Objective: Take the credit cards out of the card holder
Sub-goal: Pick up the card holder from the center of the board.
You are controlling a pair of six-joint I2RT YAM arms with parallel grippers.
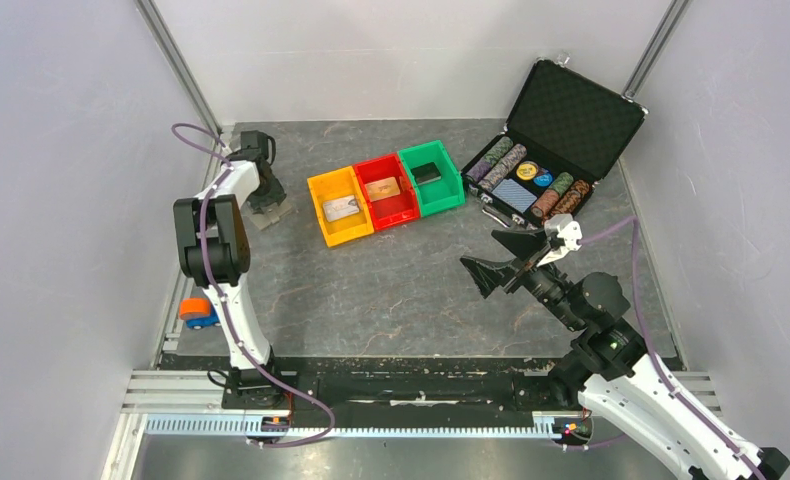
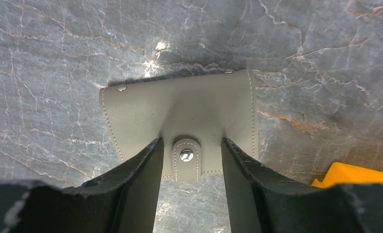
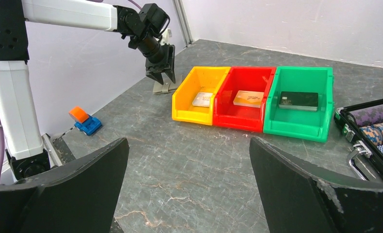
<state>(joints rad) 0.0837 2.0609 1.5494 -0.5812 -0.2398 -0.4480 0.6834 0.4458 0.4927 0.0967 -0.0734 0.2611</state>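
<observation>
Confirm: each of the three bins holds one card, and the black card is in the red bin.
Wrong bin: the black card lies in the green bin, as the right wrist view shows. The rest stands.

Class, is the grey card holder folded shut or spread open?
Folded shut: the card holder shows only grey outside, snap tab lying flat on it.

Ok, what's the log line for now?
left gripper: closing on card holder | right gripper: open, midair | bins: a card each
</observation>
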